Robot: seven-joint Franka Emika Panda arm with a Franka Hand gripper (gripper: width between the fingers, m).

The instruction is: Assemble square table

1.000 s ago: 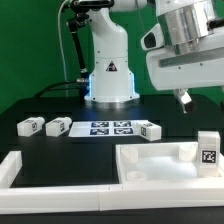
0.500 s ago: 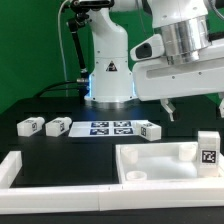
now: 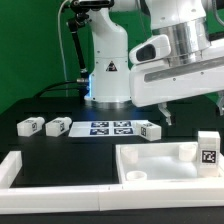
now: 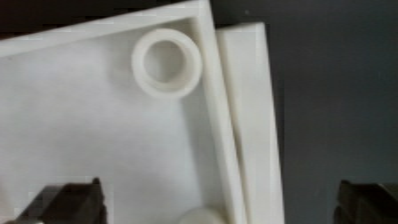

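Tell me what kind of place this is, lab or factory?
Likely a robotics lab test bench: a robot arm standing on a black table, a green backdrop behind it, and a marker board lying flat.

White plastic square tray-like top (image 4: 89, 130) fills most of the frame, its flat inner face blurred. A round corner socket (image 4: 169, 62), a raised ring, sits just inside the raised rim (image 4: 221, 110), and beyond the rim lies the black table surface (image 4: 338, 90). On the gripper (image 4: 221, 205), two dark fingertips (image 4: 68, 203) are spread wide apart and hold nothing, with the rim running between them.
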